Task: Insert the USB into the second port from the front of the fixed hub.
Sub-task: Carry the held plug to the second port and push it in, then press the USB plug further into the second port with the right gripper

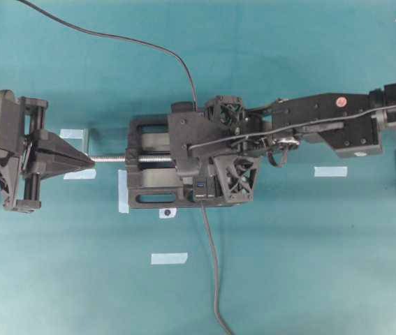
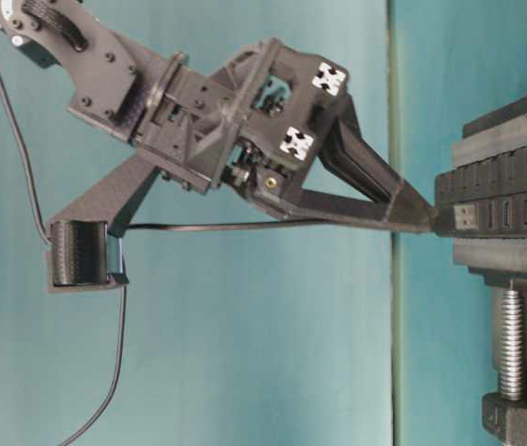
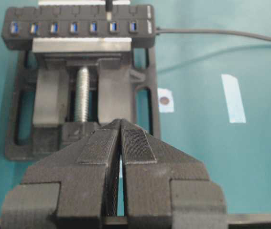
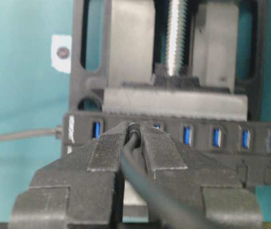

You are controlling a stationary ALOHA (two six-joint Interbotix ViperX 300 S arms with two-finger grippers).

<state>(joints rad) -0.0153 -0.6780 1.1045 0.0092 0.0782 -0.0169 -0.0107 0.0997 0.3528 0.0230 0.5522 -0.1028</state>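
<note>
Insertion step underway: right gripper (image 4: 134, 143) jaws clamped on USB (image 4: 133, 128) at fixed hub (image 4: 221, 138), second port; straight push needed. Left gripper (image 3: 121, 143) jaws together, idle.

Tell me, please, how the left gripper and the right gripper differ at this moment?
The left gripper is shut on nothing; the right gripper is shut on the USB. The left gripper hangs short of the vise; the right gripper reaches the fixed hub. Both have ridged black fingers.
</note>
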